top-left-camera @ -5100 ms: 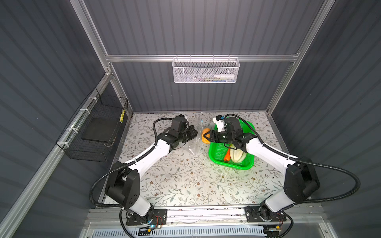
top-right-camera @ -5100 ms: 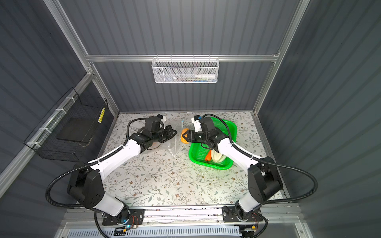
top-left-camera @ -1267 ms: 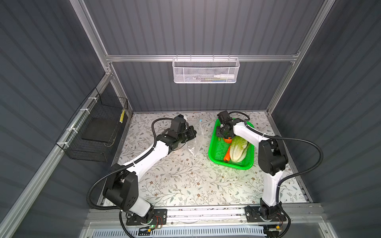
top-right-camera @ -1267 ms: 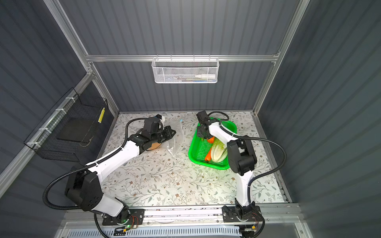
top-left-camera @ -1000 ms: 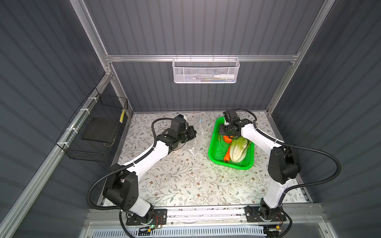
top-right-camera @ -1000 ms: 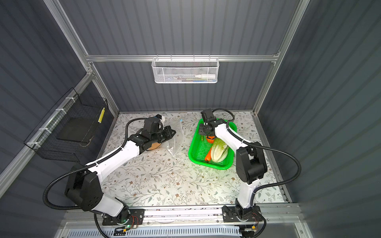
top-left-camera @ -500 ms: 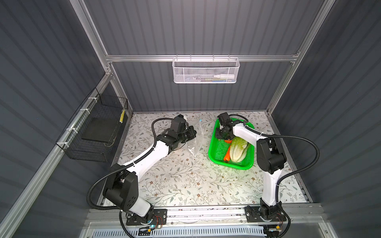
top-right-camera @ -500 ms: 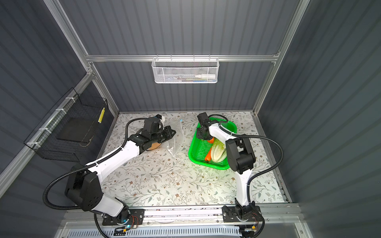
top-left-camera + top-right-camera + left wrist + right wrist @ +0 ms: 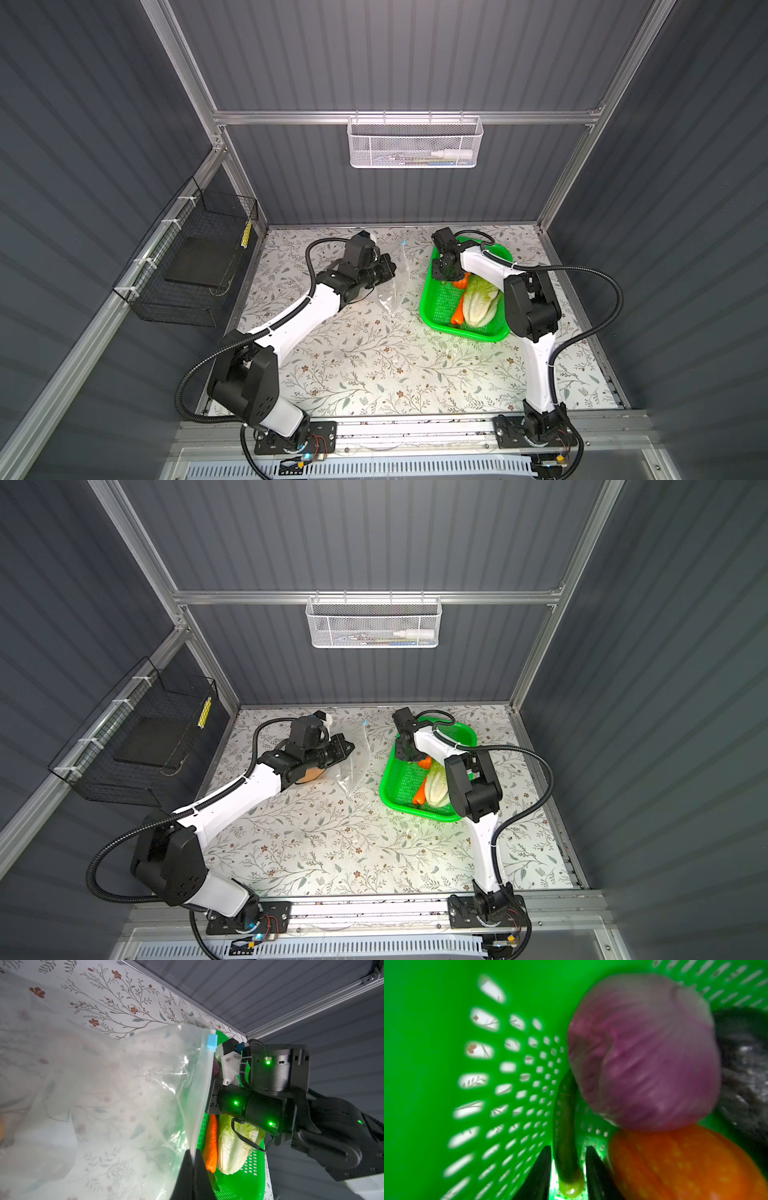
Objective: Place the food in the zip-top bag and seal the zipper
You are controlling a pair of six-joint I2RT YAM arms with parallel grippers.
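1. The left gripper (image 9: pixel 193 1154) is clamped tight on the zipper (image 9: pixel 202 1095) of the clear bag (image 9: pixel 108 1088).
2. The bag sits on the floral table (image 9: pixel 374 353), just left of the green basket (image 9: pixel 440 299), with its blue slider (image 9: pixel 212 1041) at the strip's far end.
3. The right gripper (image 9: pixel 568 1153) is down inside the basket, fingers partly apart on either side of a green stem (image 9: pixel 564 1122), with slim gaps showing.
4. The onion (image 9: pixel 641 1053), pumpkin (image 9: pixel 675 1163) and eggplant (image 9: pixel 745 1064) crowd beside it.
5. The cabbage (image 9: pixel 480 301) and carrot (image 9: pixel 458 309) lie side by side in the basket.
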